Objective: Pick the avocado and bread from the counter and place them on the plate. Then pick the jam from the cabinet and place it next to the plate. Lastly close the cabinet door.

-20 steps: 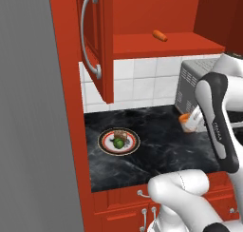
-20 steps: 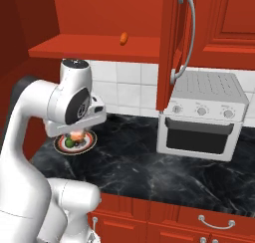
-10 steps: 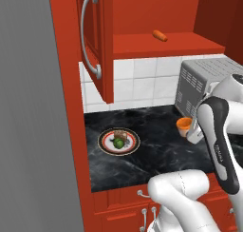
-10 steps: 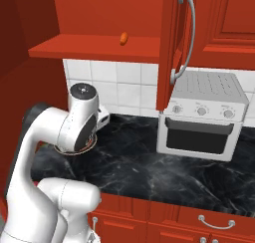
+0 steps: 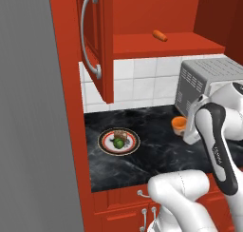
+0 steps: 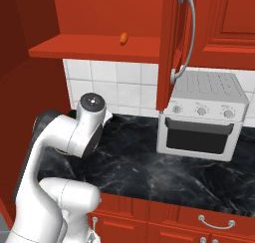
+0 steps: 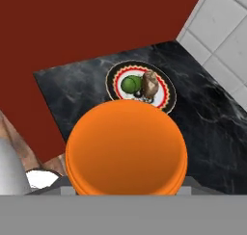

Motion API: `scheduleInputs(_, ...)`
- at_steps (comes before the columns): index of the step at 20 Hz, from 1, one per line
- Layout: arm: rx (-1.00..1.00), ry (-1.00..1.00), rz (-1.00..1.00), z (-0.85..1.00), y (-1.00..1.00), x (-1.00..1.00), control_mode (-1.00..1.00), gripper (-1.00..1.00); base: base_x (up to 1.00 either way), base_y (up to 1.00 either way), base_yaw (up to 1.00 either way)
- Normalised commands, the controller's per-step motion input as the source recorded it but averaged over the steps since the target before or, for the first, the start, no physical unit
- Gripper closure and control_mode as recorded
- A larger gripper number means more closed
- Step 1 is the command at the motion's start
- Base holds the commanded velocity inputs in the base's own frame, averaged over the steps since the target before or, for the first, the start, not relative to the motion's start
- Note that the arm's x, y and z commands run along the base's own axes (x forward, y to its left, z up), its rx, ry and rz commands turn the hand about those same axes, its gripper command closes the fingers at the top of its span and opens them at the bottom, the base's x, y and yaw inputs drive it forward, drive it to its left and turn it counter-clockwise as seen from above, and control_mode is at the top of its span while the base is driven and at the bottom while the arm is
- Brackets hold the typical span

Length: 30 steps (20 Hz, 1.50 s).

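1. Jam [image 5: 179, 124]: 1 squat orange jar, hanging above the counter [image 5: 156, 152] in front of the toaster oven [image 5: 209, 81], well to the right of the plate in the left base view. In the hand view its round orange top [image 7: 126, 147] is sitting close under the camera.
2. Gripper [image 5: 182, 127]: clamping the jam; its fingertips are hidden behind the jar in the hand view, and in the left base view the jar is sitting at the end of the hand.
3. Plate [image 5: 105, 143]: 1 round plate with a red-orange rim, lying flat on the black marble counter near the left wall.
4. Avocado [image 5: 118, 142]: 1 dark-green ball, resting on the plate, touching the bread.
5. Bread [image 5: 120, 135]: 1 brown chunk, resting on the plate just behind the avocado.
6. Cabinet [image 5: 156, 17]: red wall cupboard, its shelf carrying 1 elongated orange item [image 5: 160, 35].
7. Cabinet door [image 5: 95, 41]: standing open, swung out over the counter, its long silver handle [image 5: 86, 33] facing left.
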Motion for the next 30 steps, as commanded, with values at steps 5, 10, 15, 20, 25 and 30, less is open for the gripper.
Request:
scheduleInputs(5, 0.05, 0.0, 0.06, 0.0, 0.0, 0.36, -1.0, 1.0, 0.0, 0.0, 0.0)
scheduleInputs(10, 0.1, 0.04, 0.08, -0.04, 0.0, 0.37, -1.0, 1.0, 0.0, 0.0, 0.0)
scheduleInputs(15, 0.04, 0.12, 0.05, -0.27, 0.0, 0.42, -1.0, 1.0, 0.0, 0.0, 0.0)
scheduleInputs(20, 0.0, 0.13, 0.0, -0.43, 0.02, 0.28, -1.0, 1.0, 0.0, 0.0, 0.0)
scheduleInputs(25, 0.0, 0.0, 0.0, -0.44, 0.0, 0.12, -1.0, 1.0, 0.0, 0.0, 0.0)
scheduleInputs(30, 0.0, 0.0, 0.02, -0.43, 0.0, 0.16, -1.0, 1.0, 0.0, 0.0, 0.0)
